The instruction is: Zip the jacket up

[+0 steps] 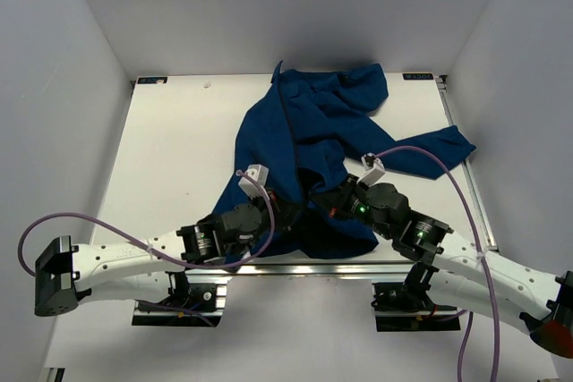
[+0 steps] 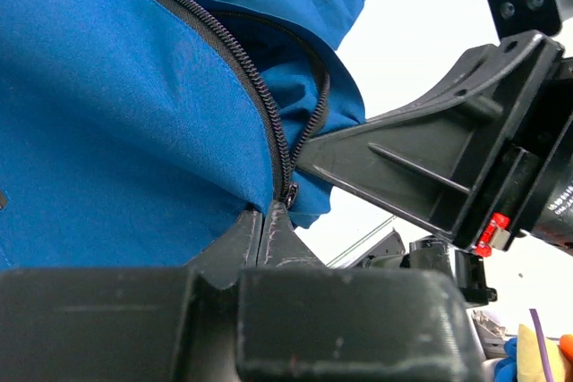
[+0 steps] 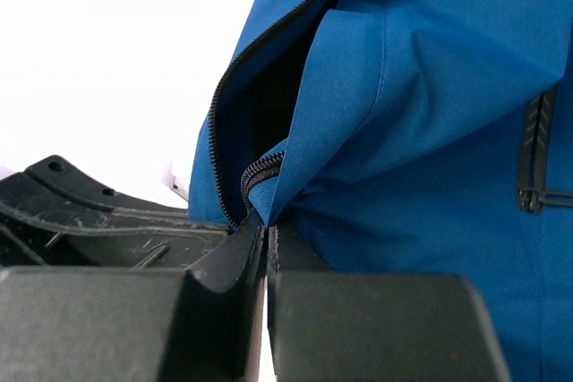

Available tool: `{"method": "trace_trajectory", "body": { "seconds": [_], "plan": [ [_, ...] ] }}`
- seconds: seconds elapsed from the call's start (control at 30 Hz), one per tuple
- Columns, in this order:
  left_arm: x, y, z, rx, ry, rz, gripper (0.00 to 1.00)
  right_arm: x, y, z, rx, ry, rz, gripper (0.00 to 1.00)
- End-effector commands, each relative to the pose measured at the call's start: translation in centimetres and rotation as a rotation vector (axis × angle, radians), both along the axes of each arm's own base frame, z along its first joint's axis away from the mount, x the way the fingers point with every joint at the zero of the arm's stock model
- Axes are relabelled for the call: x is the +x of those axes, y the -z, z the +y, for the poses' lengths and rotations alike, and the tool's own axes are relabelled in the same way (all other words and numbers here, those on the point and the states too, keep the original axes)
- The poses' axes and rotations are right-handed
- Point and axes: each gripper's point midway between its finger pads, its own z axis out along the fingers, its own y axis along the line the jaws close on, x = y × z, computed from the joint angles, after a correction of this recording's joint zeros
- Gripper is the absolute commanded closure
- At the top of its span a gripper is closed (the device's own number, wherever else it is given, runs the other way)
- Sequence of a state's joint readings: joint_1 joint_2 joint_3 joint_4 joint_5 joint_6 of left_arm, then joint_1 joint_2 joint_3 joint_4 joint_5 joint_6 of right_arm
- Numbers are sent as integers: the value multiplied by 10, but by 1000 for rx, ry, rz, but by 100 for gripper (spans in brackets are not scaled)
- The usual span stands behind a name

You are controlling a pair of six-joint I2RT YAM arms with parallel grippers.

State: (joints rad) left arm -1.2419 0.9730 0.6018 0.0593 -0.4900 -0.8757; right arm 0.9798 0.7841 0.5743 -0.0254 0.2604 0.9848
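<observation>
The royal-blue jacket (image 1: 313,127) lies crumpled on the white table, one sleeve out to the right. Its dark zipper line (image 2: 235,60) runs down to a small metal slider (image 2: 291,194); the other zipper track (image 2: 319,106) curves away, open. My left gripper (image 2: 267,214) is shut, pinching the jacket's edge just below that slider. My right gripper (image 3: 269,228) is shut on a fold of blue fabric beside loose zipper teeth (image 3: 260,167). From above, the left gripper (image 1: 291,209) and right gripper (image 1: 329,206) meet at the jacket's near hem, close together.
The white table (image 1: 179,149) stands inside white walls, with a metal rail (image 1: 269,268) along its near edge. The right arm's black body (image 2: 448,158) fills the right of the left wrist view. A pocket zipper (image 3: 535,158) shows on the jacket front.
</observation>
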Motion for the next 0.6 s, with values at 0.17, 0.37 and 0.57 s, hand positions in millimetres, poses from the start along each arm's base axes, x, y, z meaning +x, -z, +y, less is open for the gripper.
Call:
{"method": "trace_trajectory", "body": {
  "seconds": [0.17,0.37,0.57],
  "plan": [
    [-28,23,1,206,12,4,100,42,-45,-46,38,310,-117,100],
    [-36,31,1,254,14,22,100,45,-59,-51,35,331,-158,100],
    [-40,36,8,228,35,22,100,54,-79,-57,13,377,-205,100]
  ]
}}
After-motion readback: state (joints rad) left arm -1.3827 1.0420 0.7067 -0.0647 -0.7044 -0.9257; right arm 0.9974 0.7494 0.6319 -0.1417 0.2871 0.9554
